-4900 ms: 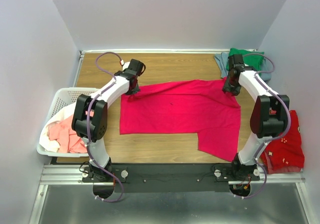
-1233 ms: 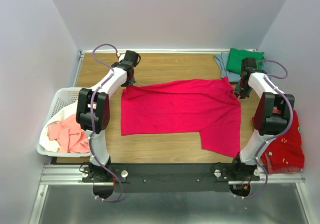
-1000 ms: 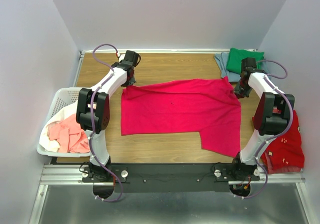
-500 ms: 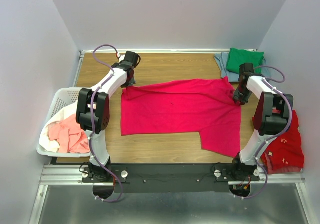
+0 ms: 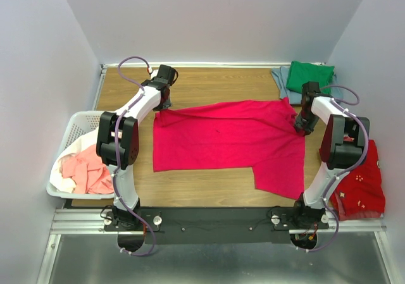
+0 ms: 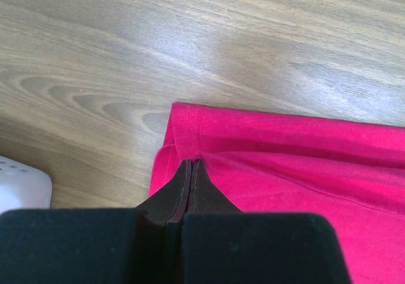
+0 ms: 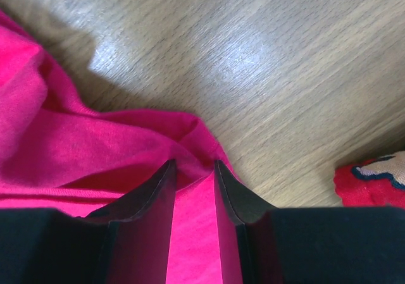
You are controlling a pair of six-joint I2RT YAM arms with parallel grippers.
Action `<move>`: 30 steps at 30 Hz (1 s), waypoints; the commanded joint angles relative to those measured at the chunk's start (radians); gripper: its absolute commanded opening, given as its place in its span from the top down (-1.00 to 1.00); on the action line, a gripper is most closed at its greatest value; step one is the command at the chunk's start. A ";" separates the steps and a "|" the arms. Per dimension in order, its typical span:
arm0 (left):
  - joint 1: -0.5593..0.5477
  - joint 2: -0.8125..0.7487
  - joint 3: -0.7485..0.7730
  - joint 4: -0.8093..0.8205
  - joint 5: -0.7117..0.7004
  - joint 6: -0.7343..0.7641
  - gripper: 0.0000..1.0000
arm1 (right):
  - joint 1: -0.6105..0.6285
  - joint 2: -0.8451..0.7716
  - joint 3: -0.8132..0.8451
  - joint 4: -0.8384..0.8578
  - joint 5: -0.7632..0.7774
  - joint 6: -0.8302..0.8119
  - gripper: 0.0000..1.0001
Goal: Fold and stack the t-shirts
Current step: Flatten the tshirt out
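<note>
A: Which way does the crimson shirt (image 5: 228,142) lie?

B: Flat on the worktop (image 5: 215,85), long axis left to right. One flap reaches towards the near edge on the right. I cannot tell where the collar is.

A: And the hands?

B: The left hand (image 6: 191,167) is closed tight on the shirt's far left corner, with the hem pinched at its tips. The right hand (image 7: 193,165) is at the far right corner, its fingers a narrow way apart. Cloth lies between them, bunched at the tips, not gripped.

A: How many shirts are there?

B: One crimson. One green shirt (image 5: 308,76) lies on one grey-blue shirt (image 5: 281,81) in the far right corner. The basket (image 5: 77,124) at the left edge holds a salmon cloth (image 5: 85,170) and a white cloth (image 5: 63,181), both crumpled. One red cloth (image 5: 361,186) lies beside the right arm's base.

A: Any writing?

B: The red cloth has small pale marks, too small to read.
</note>
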 commanded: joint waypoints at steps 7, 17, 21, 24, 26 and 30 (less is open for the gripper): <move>0.007 -0.006 0.007 0.001 -0.021 0.006 1.00 | -0.006 0.053 0.038 -0.004 0.034 0.006 0.62; 0.007 -0.008 0.007 0.001 -0.021 0.003 1.00 | -0.006 0.044 0.065 -0.009 0.047 -0.003 0.85; 0.007 -0.011 0.005 -0.001 -0.022 0.004 1.00 | -0.006 0.039 0.070 -0.009 0.054 -0.012 0.63; 0.007 -0.011 0.002 0.001 -0.022 0.001 1.00 | -0.006 0.041 0.070 -0.010 0.049 -0.011 0.46; 0.007 -0.012 0.002 0.002 -0.022 0.003 1.00 | -0.006 0.042 0.070 -0.010 0.046 -0.009 0.40; 0.007 -0.014 -0.003 0.002 -0.022 0.004 1.00 | -0.006 0.044 0.070 -0.010 0.038 -0.012 0.44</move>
